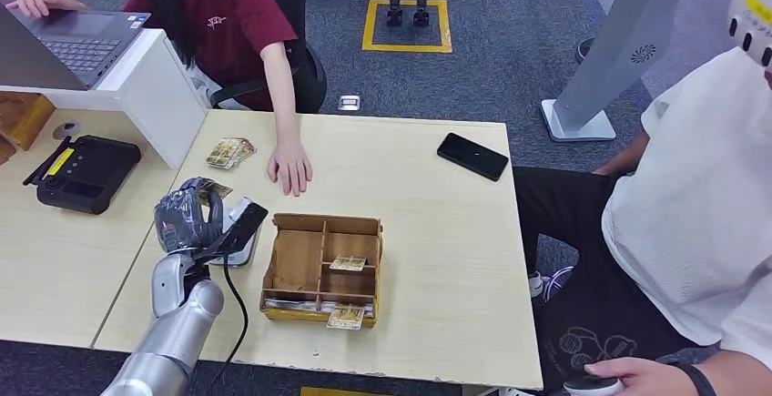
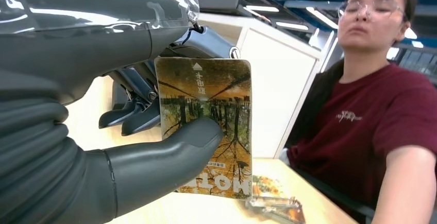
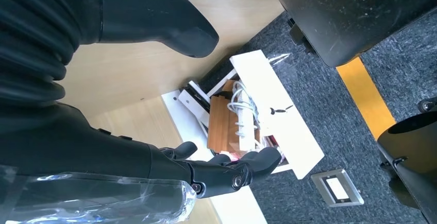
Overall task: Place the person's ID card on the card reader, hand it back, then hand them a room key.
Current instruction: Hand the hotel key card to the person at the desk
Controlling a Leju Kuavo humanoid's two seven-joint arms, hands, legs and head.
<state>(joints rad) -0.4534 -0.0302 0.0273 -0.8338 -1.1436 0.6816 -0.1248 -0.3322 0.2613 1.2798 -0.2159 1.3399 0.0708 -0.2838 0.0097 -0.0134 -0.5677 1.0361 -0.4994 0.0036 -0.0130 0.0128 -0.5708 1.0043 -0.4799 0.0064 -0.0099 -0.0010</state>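
- Left hand: raised above the near-left part of the table, thumb and fingers pinching a card; the left wrist view shows the thumb pressed on its printed face, a forest picture with an arrow mark.
- Card reader: a white-and-dark device just beside and under the left hand, on the table top.
- Wooden tray: just to the hand's right, divided into compartments; one card lies in a middle compartment, another rests over the near edge.
- Person's hand: flat on the table just beyond the left hand, with a small stack of cards beside it.
- Black phone: well apart, at the far-right side of the table.
- Right hand: hanging beside the table edge above grey carpet, holding nothing, its dark fingers lightly curled and apart.
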